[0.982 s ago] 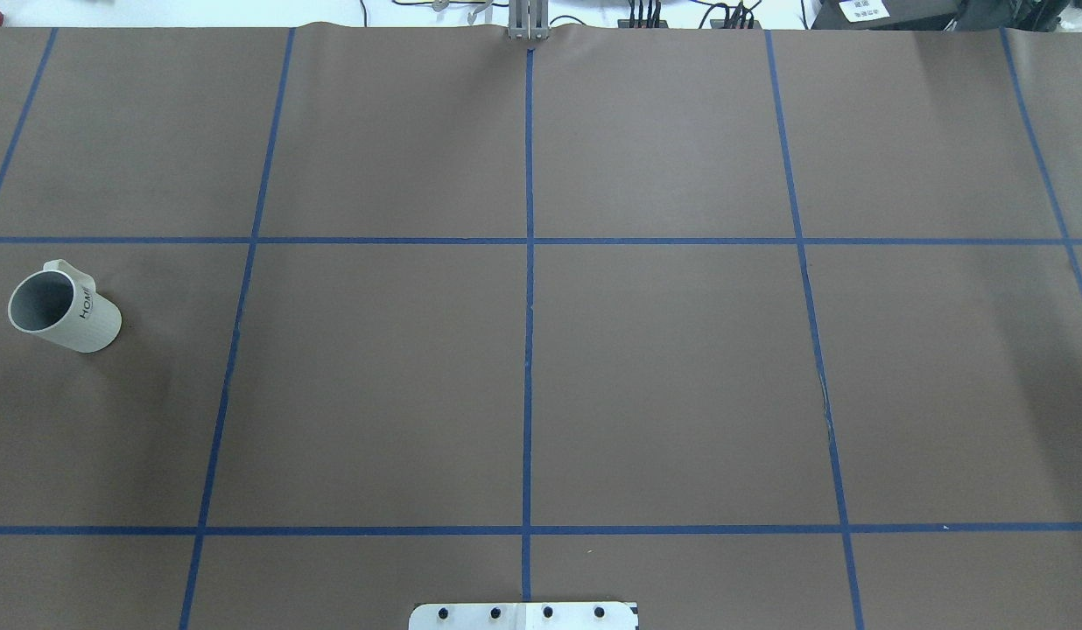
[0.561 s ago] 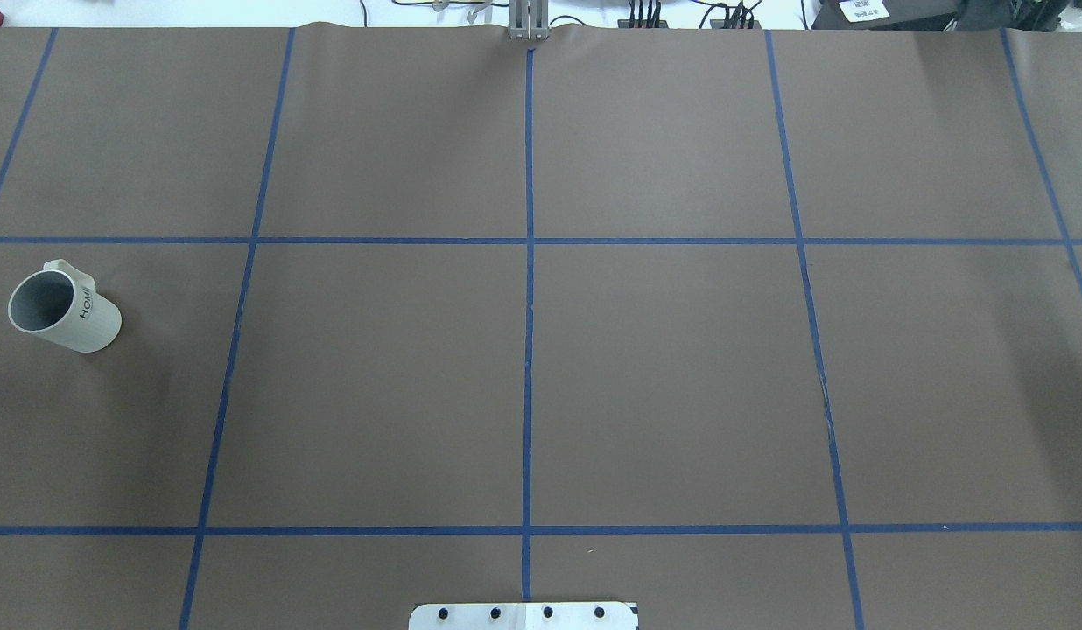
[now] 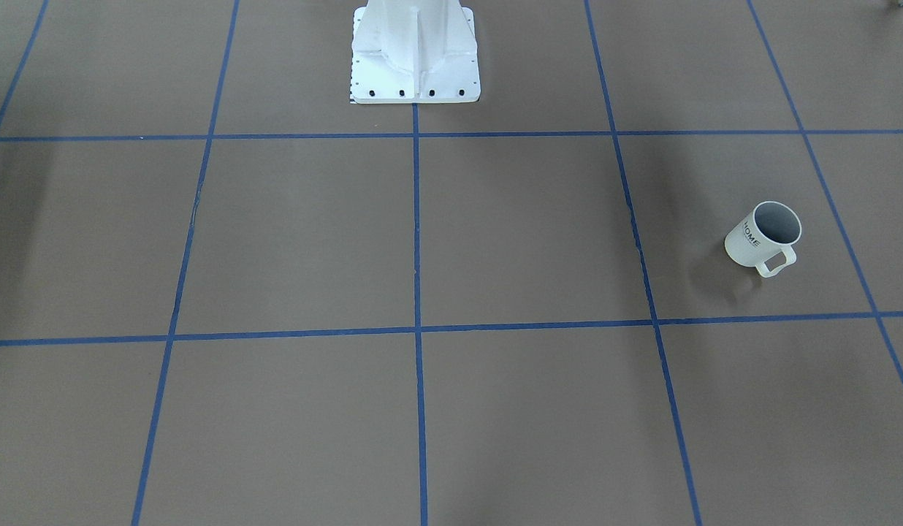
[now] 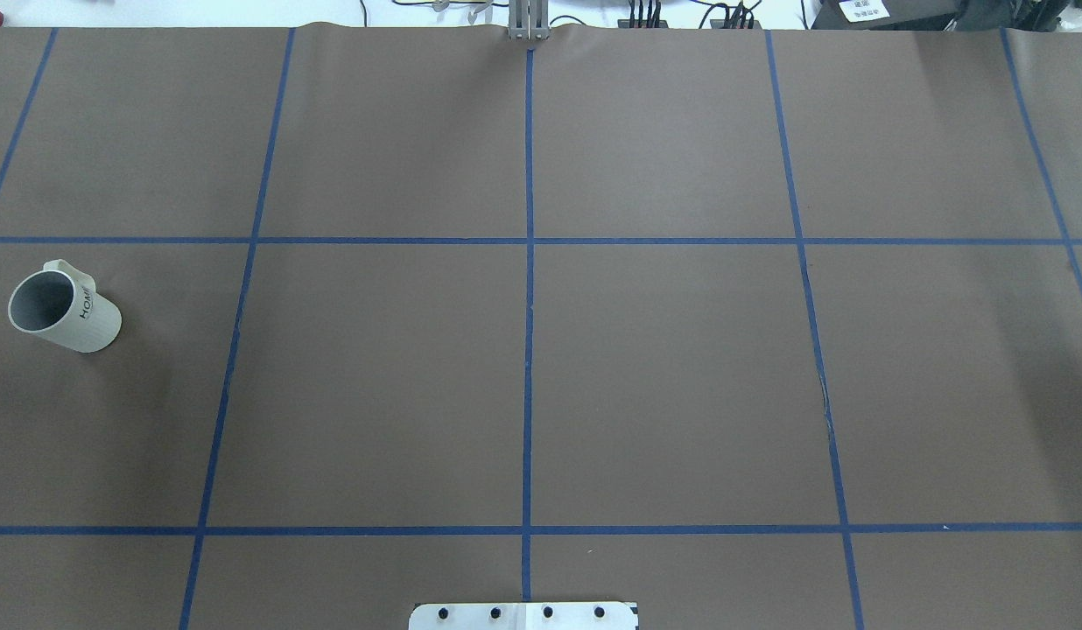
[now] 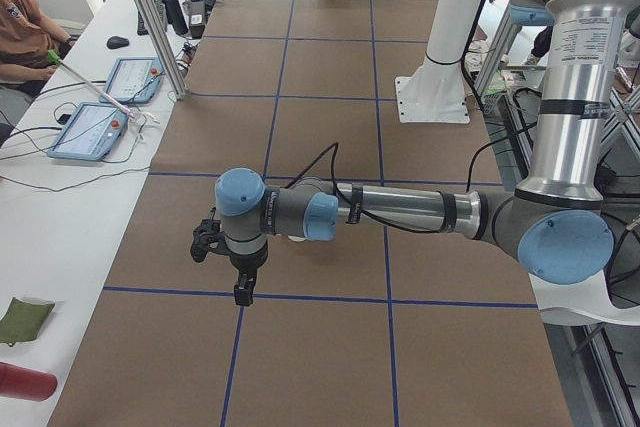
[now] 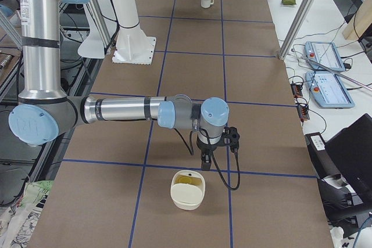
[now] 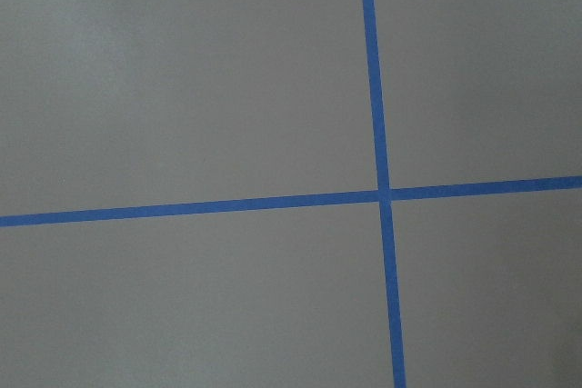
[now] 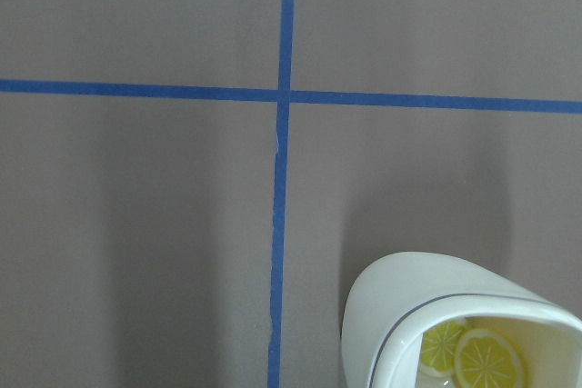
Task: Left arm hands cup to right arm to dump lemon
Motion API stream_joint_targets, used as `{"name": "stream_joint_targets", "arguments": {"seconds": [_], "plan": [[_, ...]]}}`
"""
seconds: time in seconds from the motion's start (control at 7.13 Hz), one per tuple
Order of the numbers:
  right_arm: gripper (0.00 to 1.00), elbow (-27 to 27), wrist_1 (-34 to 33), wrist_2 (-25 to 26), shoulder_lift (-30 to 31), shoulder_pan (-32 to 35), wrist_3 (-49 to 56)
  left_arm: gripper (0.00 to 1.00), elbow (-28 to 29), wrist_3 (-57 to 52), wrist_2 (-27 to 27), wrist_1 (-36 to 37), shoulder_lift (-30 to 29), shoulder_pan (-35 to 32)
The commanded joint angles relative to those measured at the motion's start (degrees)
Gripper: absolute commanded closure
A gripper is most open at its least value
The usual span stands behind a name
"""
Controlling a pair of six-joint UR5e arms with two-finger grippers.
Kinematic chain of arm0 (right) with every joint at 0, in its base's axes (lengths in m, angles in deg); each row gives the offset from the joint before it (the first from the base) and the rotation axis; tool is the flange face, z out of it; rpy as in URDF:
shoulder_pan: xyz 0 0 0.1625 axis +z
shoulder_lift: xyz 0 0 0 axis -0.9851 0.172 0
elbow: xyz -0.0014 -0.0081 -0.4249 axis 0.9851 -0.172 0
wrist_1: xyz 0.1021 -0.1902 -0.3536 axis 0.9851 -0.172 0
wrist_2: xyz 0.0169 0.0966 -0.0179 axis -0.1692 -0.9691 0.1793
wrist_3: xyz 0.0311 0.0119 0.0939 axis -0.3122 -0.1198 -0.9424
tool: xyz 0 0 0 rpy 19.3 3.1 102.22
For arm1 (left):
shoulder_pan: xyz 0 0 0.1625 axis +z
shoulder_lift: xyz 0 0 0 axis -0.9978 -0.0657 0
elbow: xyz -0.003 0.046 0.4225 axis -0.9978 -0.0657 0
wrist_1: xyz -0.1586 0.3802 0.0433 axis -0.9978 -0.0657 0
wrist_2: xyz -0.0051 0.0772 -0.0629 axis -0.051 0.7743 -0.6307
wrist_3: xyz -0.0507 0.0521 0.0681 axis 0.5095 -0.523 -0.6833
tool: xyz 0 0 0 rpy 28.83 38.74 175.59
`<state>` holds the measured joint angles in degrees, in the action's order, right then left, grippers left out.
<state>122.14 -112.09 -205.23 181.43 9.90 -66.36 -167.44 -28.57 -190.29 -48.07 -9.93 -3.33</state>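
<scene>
Where blue tape (image 4: 528,350) grids the tabletop (image 4: 663,376), the cup (image 4: 64,306) stands upright at the robot's far left, handle turned away from the robot. Left claw (image 5: 243,292) and right claw (image 6: 206,162), the latter beside a white bowl (image 6: 187,190): spread or pressed together, cannot tell.

Brown paper-covered table (image 4: 663,376): middle squares open, free passage across them. Obstacles: off-white mug printed "HOME" (image 4: 66,308), standing alone near the robot's left edge; white bolted pedestal base (image 3: 415,58), centre of the robot's side; white oval bowl with lemon slices (image 6: 186,202), at the right end.
</scene>
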Motion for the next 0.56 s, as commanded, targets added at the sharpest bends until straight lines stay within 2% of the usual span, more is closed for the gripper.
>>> {"name": "stream_joint_targets", "arguments": {"seconds": [0.0, 0.42], "plan": [[0.0, 0.2, 0.0, 0.2, -0.1, 0.3, -2.9, 0.0, -0.1, 0.0, 0.0, 0.0, 0.0, 0.0], [0.0, 0.1, 0.0, 0.2, -0.1, 0.6, -3.0, 0.0, 0.0, 0.0, 0.0, 0.0, 0.0, 0.0]]}}
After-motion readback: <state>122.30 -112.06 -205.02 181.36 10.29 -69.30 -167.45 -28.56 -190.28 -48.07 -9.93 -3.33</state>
